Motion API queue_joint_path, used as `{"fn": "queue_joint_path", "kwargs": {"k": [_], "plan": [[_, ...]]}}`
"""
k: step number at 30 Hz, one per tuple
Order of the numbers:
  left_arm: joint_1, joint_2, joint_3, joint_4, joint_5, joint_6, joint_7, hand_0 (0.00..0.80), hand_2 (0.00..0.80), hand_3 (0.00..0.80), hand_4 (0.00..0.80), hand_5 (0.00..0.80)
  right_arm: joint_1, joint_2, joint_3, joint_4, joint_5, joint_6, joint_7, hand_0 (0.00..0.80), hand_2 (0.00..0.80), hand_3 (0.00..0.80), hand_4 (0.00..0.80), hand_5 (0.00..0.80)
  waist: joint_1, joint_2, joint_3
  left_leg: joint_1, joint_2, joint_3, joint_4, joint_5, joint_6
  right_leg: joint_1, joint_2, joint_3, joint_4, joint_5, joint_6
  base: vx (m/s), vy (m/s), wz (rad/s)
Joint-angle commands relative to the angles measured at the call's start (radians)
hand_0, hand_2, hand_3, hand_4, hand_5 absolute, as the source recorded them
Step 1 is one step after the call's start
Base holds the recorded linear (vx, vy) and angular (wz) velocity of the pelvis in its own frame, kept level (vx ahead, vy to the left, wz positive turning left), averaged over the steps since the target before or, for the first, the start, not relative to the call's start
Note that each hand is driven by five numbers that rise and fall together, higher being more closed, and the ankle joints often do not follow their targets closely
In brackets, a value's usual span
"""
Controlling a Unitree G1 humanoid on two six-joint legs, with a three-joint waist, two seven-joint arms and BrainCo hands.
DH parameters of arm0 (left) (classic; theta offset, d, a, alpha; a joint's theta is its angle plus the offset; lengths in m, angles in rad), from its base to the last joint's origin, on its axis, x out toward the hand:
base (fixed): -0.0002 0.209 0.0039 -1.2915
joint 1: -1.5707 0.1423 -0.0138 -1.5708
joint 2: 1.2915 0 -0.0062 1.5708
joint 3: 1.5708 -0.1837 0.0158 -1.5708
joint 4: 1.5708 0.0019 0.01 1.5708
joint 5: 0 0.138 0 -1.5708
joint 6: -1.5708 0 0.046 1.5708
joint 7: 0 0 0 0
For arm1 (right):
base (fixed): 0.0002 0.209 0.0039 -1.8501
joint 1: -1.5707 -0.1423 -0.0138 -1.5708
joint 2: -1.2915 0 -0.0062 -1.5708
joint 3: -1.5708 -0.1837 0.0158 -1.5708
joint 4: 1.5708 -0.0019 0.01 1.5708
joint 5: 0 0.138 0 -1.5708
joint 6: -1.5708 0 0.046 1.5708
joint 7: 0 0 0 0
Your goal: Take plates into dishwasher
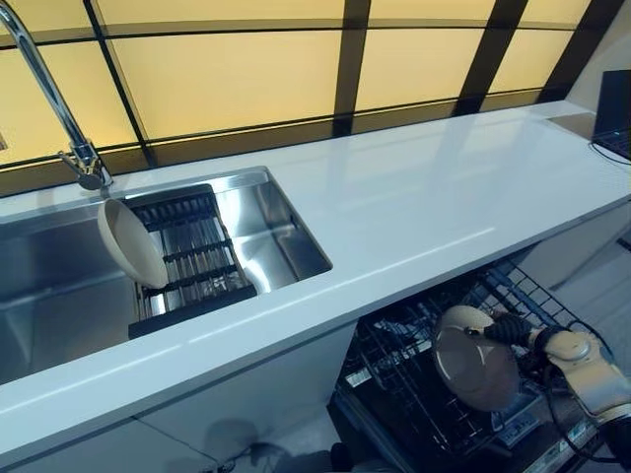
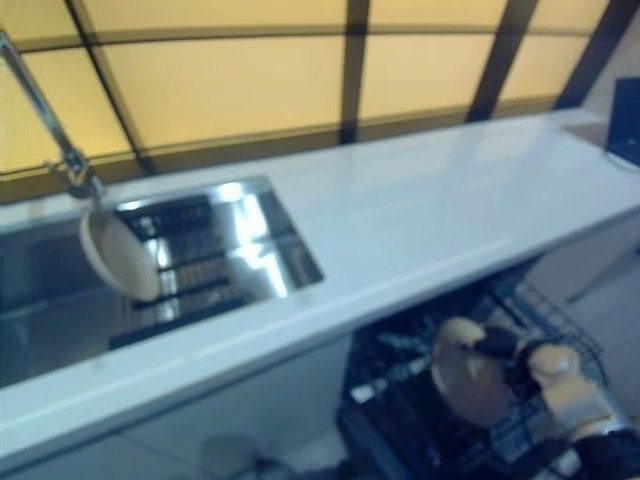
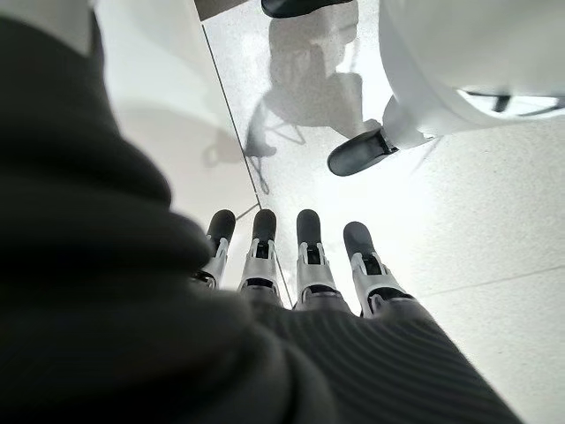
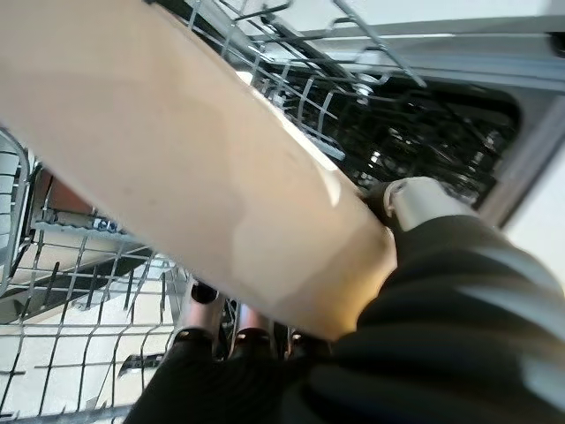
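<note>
Down at the near right, the right hand (image 1: 513,330) grips a round, smooth beige plate (image 1: 473,360) by its rim, held on edge over the black wire dishwasher rack (image 1: 394,374). Farther left, a second beige plate (image 1: 130,241) leans in the steel sink (image 1: 266,227) against a ribbed dark drainer (image 1: 192,256). Beyond lies the glossy white worktop (image 1: 444,187). The left hand (image 3: 300,256) hangs over the floor, fingers straight.

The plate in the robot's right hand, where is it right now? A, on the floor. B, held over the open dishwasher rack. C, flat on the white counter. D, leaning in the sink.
B: the right hand grips the plate over the wire dishwasher rack below the counter; a second plate leans in the sink.
</note>
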Motion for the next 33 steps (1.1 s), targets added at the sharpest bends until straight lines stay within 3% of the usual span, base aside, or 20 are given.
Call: {"fn": "queue_joint_path", "kwargs": {"k": [1,14,33], "plan": [[-0.044,0.038,-0.016,0.001,0.054,0.008,0.013,0.0,0.0,0.0,0.0,0.0,-0.091,0.04,0.023,0.053,-0.071,-0.079,-0.064,0.8,0.8,0.8,0.8,0.8,0.033,-0.042,0.012,-0.013,-0.008,-0.068,0.003,-0.024,0.047,0.038,-0.046,-0.045,0.003,-0.014,0.084,-0.008,-0.003,0.1],[-0.051,0.037,-0.033,-0.016,0.097,0.025,-0.002,0.0,0.0,0.0,0.0,0.0,-0.141,0.096,0.117,0.219,-0.161,-0.208,-0.115,0.8,0.8,0.8,0.8,0.8,0.066,-0.037,0.005,-0.019,-0.008,-0.087,0.003,-0.024,0.047,0.039,-0.057,-0.069,0.003,-0.017,0.086,0.003,-0.007,0.04],[-0.083,0.034,-0.075,-0.016,0.129,0.041,-0.023,0.0,0.0,0.0,0.0,0.0,-0.258,0.205,0.196,0.575,-0.215,-0.19,-0.182,0.8,0.8,0.8,0.8,0.8,0.122,-0.022,0.005,-0.034,-0.006,-0.132,0.003,-0.02,0.044,0.045,-0.071,-0.1,0.003,-0.027,0.083,0.004,-0.012,0.06]]}}
